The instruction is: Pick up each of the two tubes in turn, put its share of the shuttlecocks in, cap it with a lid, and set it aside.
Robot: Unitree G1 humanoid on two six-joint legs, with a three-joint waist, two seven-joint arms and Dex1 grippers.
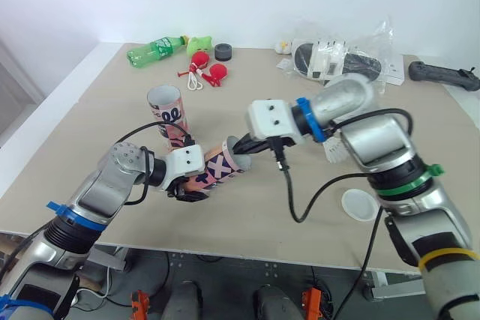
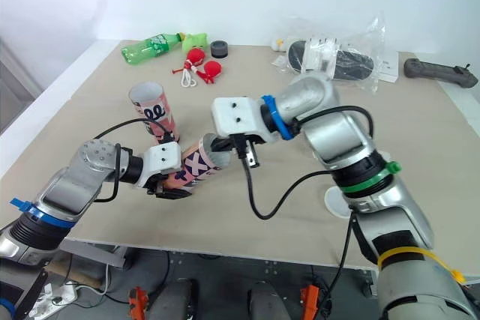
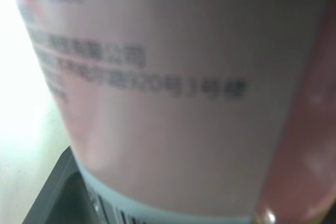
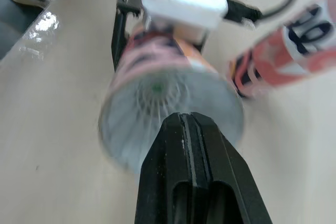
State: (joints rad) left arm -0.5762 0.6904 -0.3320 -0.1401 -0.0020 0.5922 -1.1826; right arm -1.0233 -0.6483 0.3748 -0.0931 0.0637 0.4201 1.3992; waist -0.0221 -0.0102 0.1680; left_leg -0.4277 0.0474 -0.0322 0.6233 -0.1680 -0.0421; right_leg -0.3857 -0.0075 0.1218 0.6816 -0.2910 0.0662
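Crushing of feathers is judged the main risk: if the right gripper (image 4: 185, 121), its black fingers pressed together on nothing, is pushed in off-axis, the white feathered shuttlecock (image 4: 157, 94) could be bent against the wall, or the tube twisted in its clamp. The pink patterned cardboard tube (image 1: 217, 168) is held at a tilt over the beige table (image 1: 90, 110) by the left gripper (image 1: 195, 186), clamped round it, open mouth faced toward the right fingertips. A white round lid (image 1: 360, 204) lies uncapped nearby.
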